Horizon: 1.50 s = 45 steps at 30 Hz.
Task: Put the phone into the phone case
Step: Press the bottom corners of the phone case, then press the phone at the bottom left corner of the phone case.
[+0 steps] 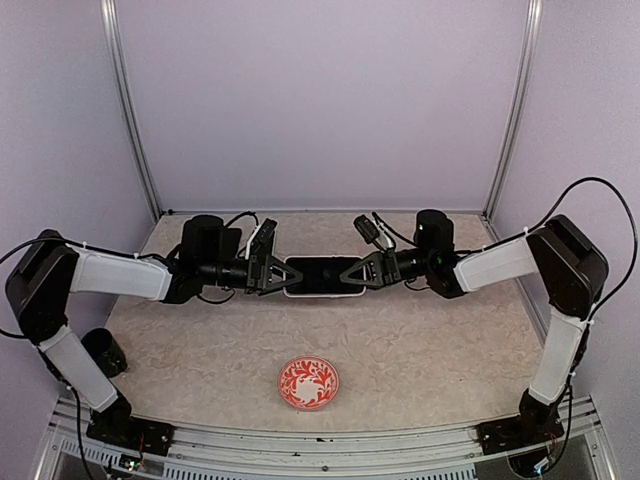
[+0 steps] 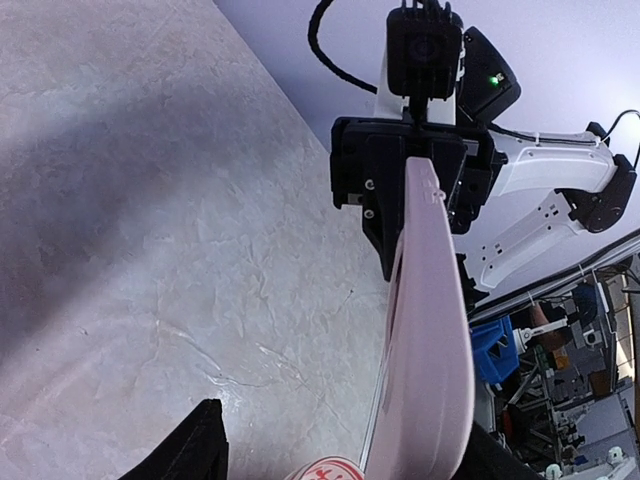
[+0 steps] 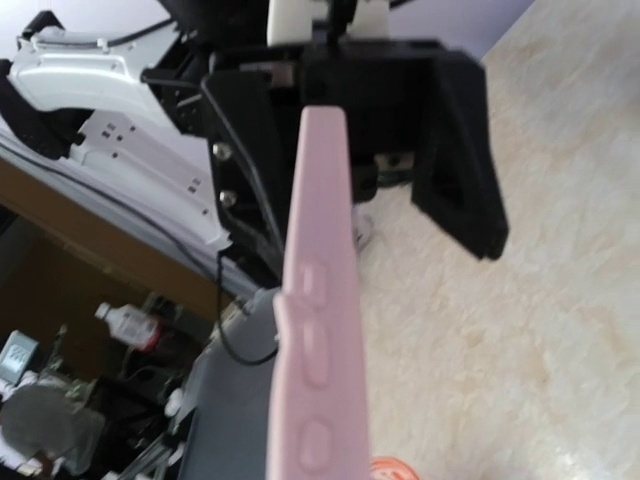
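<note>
The pink phone case (image 2: 428, 340) hangs in the air between the two sets of fingers, up off the counter (image 1: 430, 350). From above, the phone (image 1: 322, 276) shows as a dark face inside the pale rim of the case. It is not clear if the phone is pushed all the way in.

The right fingers (image 1: 362, 270) are pinched narrow on one short end of the case. They hold it from both flat sides, and they are the only ones gripping it.

The left fingers (image 1: 288, 272) are at the other short end. They stand wide. In the right wrist view, one left finger is close by the case and the other stands well away from it, with a gap you can see. The end of the case sits in between them.

A red plate (image 1: 308, 383) with a white pattern lies flat on the counter. It is nearer to the arm bases than both sets of fingers, about midway between left and right, and well apart from the case.
</note>
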Each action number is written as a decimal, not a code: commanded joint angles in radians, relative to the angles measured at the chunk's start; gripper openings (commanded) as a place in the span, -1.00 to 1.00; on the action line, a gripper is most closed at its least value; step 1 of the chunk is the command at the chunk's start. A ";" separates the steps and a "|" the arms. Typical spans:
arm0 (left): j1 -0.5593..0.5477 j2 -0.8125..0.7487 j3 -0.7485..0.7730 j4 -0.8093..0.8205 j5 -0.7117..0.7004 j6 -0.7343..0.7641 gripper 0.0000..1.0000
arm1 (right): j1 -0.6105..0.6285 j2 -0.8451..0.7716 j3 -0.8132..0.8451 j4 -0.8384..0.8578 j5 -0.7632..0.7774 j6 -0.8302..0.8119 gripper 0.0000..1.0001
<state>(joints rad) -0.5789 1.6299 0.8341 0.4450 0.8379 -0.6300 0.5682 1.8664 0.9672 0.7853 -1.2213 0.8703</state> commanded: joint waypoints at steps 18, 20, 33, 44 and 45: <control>-0.033 0.029 0.017 0.068 0.022 -0.047 -0.47 | -0.013 -0.129 0.035 -0.266 0.176 -0.265 -1.00; -0.034 0.033 0.016 0.074 0.025 -0.052 -0.72 | -0.009 -0.135 0.039 -0.294 0.198 -0.292 -1.00; -0.027 0.030 0.022 0.023 -0.015 -0.005 -0.25 | 0.007 -0.159 0.062 -0.386 0.246 -0.380 -1.00; -0.024 -0.171 0.030 -0.245 -0.327 0.226 0.98 | 0.005 -0.184 0.073 -0.409 0.176 -0.334 -1.00; -0.029 -0.191 0.040 -0.278 -0.364 0.248 0.98 | 0.005 -0.186 0.073 -0.412 0.172 -0.332 -1.00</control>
<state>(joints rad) -0.5964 1.5219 0.8333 0.2844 0.6308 -0.5022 0.5709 1.7355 1.0031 0.3527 -1.0092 0.5259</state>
